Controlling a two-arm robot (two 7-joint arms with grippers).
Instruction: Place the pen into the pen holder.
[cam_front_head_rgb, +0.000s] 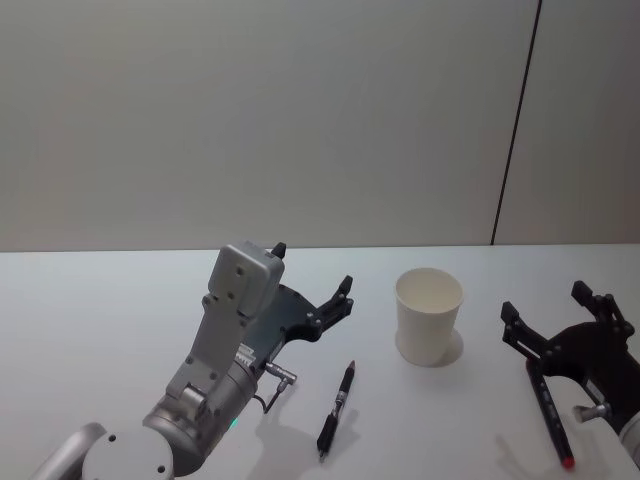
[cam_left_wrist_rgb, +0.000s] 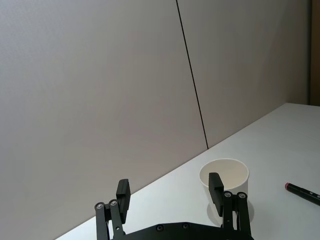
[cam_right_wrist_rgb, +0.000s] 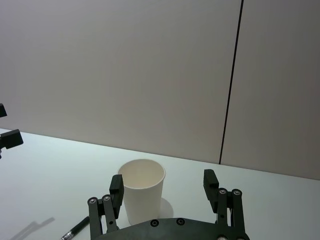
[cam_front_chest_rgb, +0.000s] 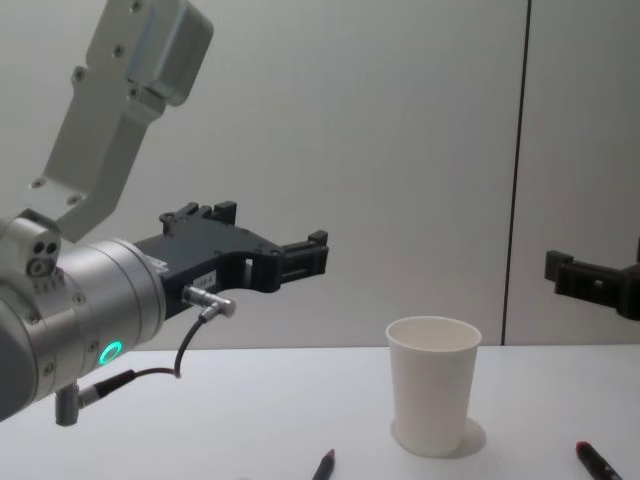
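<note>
Stretching bare and white to the back wall, the counter (cam_front_head_rgb: 90, 330) offered plenty of open room, with nothing crowding the play. The big left arm (cam_front_head_rgb: 232, 310) hung over it, the left jaws released, spread wide and empty, up off the surface and left of the pen holder (cam_front_head_rgb: 428, 318). The right jaws, on the cup's other side, gaped just as wide and gripped nothing.

The pen holder stood upright between them, mouth open. It was a light paper thing that looked ready to tip or skid at a nudge.

And the pen (cam_front_head_rgb: 337, 408) lay flat on the counter between the left jaws and the holder, nearer the robot and touching neither. It looked slim, stiff and light, and probably smooth enough to roll, so it was best pinched across mid-barrel with the jaws square to its length. The lane from pen to cup was clear.

A second pen (cam_front_head_rgb: 548, 418), red at its near end, lay below the right jaws. Which of the two the task meant was hard to say. Either looked longer than the cup was tall, so it would lean on the rim and called for a gentle release.
</note>
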